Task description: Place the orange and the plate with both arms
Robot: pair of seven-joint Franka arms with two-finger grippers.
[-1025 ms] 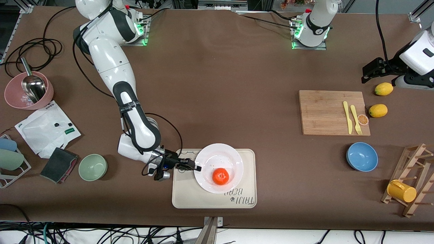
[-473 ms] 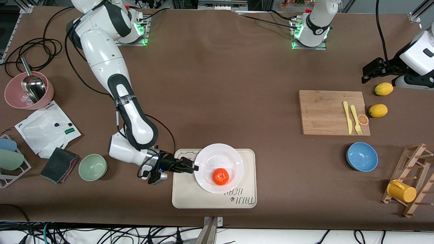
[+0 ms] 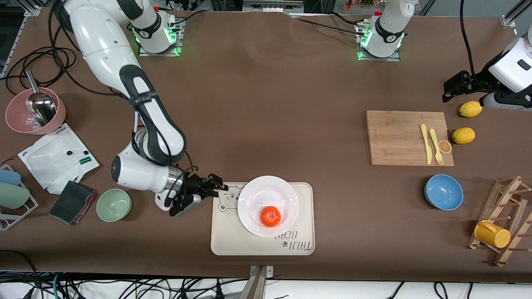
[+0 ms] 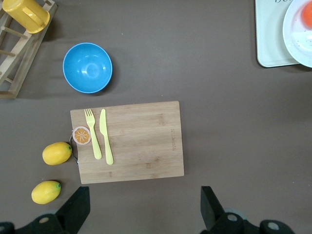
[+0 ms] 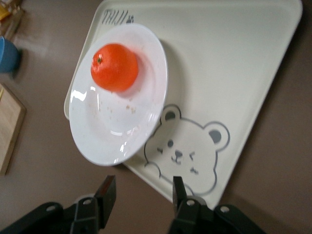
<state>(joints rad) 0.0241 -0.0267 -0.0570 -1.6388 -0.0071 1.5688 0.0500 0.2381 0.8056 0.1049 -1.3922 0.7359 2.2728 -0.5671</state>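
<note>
The white plate (image 3: 266,192) rests on the cream bear tray (image 3: 232,243), with the orange (image 3: 270,216) on the part of it nearest the front camera. My right gripper (image 3: 218,187) is open and empty, just off the tray's corner toward the right arm's end, apart from the plate. In the right wrist view the gripper (image 5: 143,191) points at the plate (image 5: 117,131), the orange (image 5: 114,67) and the tray (image 5: 234,73). My left gripper (image 3: 448,92) waits open and empty over the table beside the lemons; in the left wrist view (image 4: 144,209) it is above bare table.
A wooden cutting board (image 3: 407,138) carries a yellow knife, fork and an orange slice. Two lemons (image 3: 463,135), a blue bowl (image 3: 444,192), a wooden rack with a yellow cup (image 3: 492,234), a green bowl (image 3: 114,204), and a pink bowl with a scoop (image 3: 35,111) also stand on the table.
My right gripper has drawn back from the plate's rim toward the right arm's end and now stands clear of it. The plate, orange and left arm have not moved.
</note>
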